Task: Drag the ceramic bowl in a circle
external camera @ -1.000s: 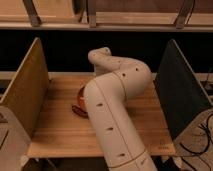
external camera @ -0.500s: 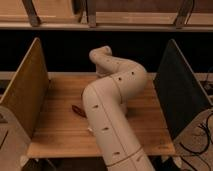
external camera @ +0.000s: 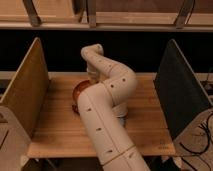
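One ceramic bowl (external camera: 80, 91), orange-red, left of centre on wooden table (external camera: 55, 125), partly hidden by arm (external camera: 107, 115); gripper (external camera: 91, 78) at its far rim, jaws slightly apart, most likely pinching the rim; step judged mid-drag; next: sweep along circular path without losing contact.

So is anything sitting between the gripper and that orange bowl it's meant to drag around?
Nothing visible. The nearly shut gripper sits right at the far edge of the bowl. The robot's own arm hides much of the table beside the bowl, so that part can't be checked.
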{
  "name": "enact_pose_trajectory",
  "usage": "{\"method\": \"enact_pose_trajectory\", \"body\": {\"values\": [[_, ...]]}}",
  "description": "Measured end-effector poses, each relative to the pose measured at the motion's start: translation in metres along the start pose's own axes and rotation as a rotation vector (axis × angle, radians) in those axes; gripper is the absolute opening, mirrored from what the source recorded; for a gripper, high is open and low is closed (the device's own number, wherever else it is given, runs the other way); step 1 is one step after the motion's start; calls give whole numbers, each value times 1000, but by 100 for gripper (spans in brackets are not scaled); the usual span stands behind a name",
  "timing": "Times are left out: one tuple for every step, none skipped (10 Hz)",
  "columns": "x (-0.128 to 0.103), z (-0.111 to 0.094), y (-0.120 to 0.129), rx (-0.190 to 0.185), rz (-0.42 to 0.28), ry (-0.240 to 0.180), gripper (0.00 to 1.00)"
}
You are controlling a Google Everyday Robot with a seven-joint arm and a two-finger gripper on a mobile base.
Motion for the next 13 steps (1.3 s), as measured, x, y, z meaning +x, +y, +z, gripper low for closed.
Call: {"method": "enact_pose_trajectory", "body": {"values": [[-6,-3,8,-9,-29,0,10],[-2,-4,16,-22,-51,16,10],[10,-2,18,-29,-52,41,10],[26,1,17,-34,-40,73,10],[44,3,12,-31,-13,102,10],[65,3,1,-21,30,132,10],[82,3,-11,-6,74,153,10],[93,3,-22,8,107,165,10],[99,3,-36,32,143,173,10],[96,3,-44,46,161,165,10],[89,3,-49,56,165,152,10],[76,4,-51,64,158,131,10],[61,4,-47,58,146,108,10]]}}
